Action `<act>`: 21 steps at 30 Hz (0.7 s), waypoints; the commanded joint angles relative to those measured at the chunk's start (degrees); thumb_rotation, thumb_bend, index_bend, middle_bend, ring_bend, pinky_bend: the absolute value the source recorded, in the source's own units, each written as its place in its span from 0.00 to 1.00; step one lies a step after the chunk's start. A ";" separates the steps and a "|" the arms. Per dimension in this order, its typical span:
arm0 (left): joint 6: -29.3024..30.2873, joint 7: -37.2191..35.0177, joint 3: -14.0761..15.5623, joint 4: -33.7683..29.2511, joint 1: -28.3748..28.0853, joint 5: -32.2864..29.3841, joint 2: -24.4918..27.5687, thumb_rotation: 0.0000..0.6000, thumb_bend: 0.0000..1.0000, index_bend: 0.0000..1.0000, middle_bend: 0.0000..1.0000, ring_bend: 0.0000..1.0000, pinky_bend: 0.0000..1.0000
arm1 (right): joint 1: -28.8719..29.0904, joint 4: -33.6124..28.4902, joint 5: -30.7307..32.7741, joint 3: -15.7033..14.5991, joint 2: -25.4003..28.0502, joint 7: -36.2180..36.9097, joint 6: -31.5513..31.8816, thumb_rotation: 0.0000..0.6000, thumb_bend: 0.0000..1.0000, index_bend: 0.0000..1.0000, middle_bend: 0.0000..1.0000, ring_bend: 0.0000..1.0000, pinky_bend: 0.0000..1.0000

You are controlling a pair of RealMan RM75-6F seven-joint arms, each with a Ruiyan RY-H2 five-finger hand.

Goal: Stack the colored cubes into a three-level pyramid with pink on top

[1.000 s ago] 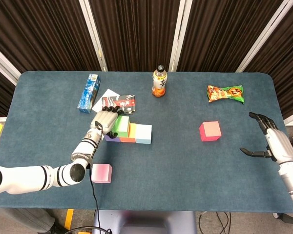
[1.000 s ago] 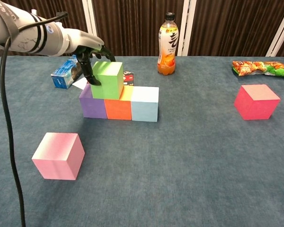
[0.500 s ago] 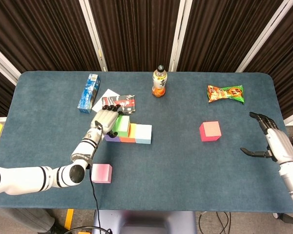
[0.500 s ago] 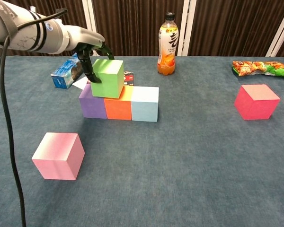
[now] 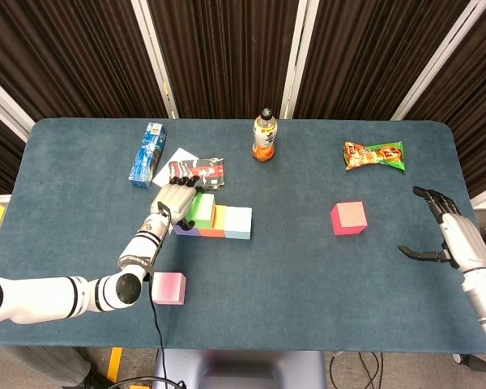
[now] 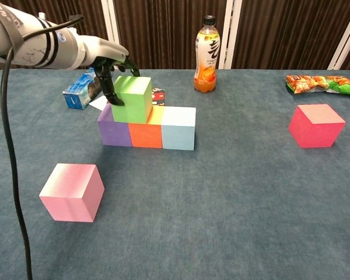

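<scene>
A row of purple (image 6: 114, 129), orange (image 6: 146, 133) and light blue (image 6: 178, 129) cubes stands left of the table's middle. A green cube (image 6: 132, 99) sits on top, straddling purple and orange. My left hand (image 6: 108, 64) grips the green cube, with one finger down its left face and others curled over its far top edge; the same hand (image 5: 176, 197) covers part of the row in the head view. A pale pink cube (image 6: 72, 191) lies near the front left. A deep pink cube (image 6: 315, 125) sits to the right. My right hand (image 5: 441, 231) hovers open by the right edge.
An orange drink bottle (image 6: 207, 54) stands at the back centre. A blue carton (image 6: 79, 91) and a small printed pack (image 5: 198, 169) on white paper lie behind the stack. A snack bag (image 6: 322, 84) lies at the back right.
The left hand and green cube rose a touch half a second ago and have settled back on the row. The right hand has not moved.
</scene>
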 commanded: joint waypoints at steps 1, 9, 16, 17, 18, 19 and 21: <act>0.15 -0.06 -0.08 -0.07 0.09 -0.01 -0.04 1.00 0.31 0.18 0.00 0.00 0.08 | -0.01 0.04 -0.01 -0.02 0.00 0.00 0.00 1.00 0.27 0.15 0.20 0.04 0.11; 0.59 -0.08 -0.19 -0.89 0.41 -0.02 0.08 1.00 0.31 0.03 0.00 0.00 0.09 | -0.05 0.08 -0.22 -0.06 0.00 0.29 0.05 1.00 0.27 0.15 0.20 0.04 0.11; 1.75 -0.98 -0.73 -2.90 1.38 1.81 1.16 1.00 0.31 0.00 0.00 0.00 0.09 | 0.08 0.31 -0.14 0.01 0.05 0.64 -0.20 1.00 0.27 0.15 0.20 0.04 0.11; 2.23 -1.70 -1.15 -3.68 1.86 2.59 1.74 1.00 0.31 0.00 0.00 0.00 0.09 | 0.23 0.48 0.05 0.08 0.09 0.76 -0.53 1.00 0.27 0.15 0.20 0.04 0.11; 2.66 -2.37 -1.49 -4.41 2.34 3.30 2.31 1.00 0.31 0.00 0.00 0.00 0.09 | 0.41 0.66 0.26 0.16 0.10 0.86 -0.86 1.00 0.27 0.15 0.20 0.04 0.11; 3.09 -3.13 -1.82 -5.25 2.92 4.19 2.99 1.00 0.31 0.00 0.00 0.00 0.09 | 0.66 0.93 0.48 0.24 0.09 0.92 -1.34 1.00 0.27 0.15 0.20 0.04 0.11; 4.28 -5.07 -2.40 -7.37 4.61 6.61 4.72 1.00 0.31 0.00 0.00 0.00 0.09 | 1.51 1.61 0.99 0.26 0.21 0.85 -3.19 1.00 0.27 0.15 0.20 0.04 0.12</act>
